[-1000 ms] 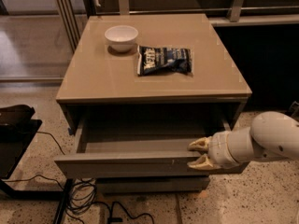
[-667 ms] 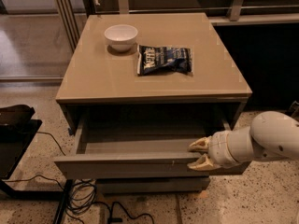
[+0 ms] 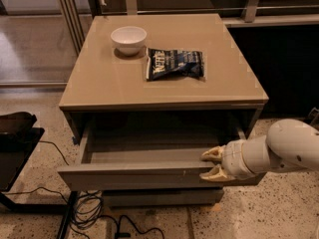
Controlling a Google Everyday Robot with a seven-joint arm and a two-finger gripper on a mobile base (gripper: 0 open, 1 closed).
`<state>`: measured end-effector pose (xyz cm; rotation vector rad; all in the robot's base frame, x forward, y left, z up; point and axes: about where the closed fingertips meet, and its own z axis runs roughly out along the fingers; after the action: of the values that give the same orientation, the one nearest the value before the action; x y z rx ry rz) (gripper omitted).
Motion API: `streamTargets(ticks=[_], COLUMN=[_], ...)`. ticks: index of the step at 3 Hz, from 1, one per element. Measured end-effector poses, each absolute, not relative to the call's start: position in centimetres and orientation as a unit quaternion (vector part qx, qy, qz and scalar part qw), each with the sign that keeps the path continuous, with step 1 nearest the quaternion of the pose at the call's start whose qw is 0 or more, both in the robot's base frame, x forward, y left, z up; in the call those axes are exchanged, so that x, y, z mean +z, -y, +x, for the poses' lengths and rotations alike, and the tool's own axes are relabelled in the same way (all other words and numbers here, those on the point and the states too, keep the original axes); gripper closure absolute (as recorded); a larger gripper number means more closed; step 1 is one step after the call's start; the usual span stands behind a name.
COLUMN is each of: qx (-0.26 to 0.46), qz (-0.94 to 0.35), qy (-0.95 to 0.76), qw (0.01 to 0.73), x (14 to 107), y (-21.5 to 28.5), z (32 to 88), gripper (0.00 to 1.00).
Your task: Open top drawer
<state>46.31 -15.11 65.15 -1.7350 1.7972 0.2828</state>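
Shows the top drawer (image 3: pixel 139 176) pulled well out from under the table (image 3: pixel 114 91), with its flat grey front panel standing forward of the table's front edge and its shallow grey interior open to view. Bears a few small pale marks near the right end of that panel, close by the hand (image 3: pixel 212 164). Reaches in from the right on a thick white arm (image 3: pixel 291 147), meeting the drawer at its right end. Straddles the upper edge of the front panel with two tan fingers (image 3: pixel 213 154), one over the lip on the interior side, the other against the outer face just below. Leaves a wide gap, not closed on the panel. Carries, on the table, a white bowl (image 3: pixel 128 38) toward the rear left and a dark snack bag (image 3: pixel 174 63) lying flat just to its right, near but not touching. Shows, below the open drawer, a second grey drawer front (image 3: pixel 159 197), shut. Has black cables (image 3: pixel 94 208) trailing over the speckled floor (image 3: pixel 279 208) at lower left, beside a dark object (image 3: pixel 15 133) at the left edge.
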Motion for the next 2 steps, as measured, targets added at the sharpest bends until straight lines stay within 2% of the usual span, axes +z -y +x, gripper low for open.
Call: streamTargets(ticks=[1,2], qx=[0.107,0.106], qz=[-0.656,-0.657], qy=[-0.68,-0.68], qw=[0.309,0.308], x=[65.15,65.18], y=[15.12,15.2], z=[46.3,45.66], gripper=[0.38,0.61])
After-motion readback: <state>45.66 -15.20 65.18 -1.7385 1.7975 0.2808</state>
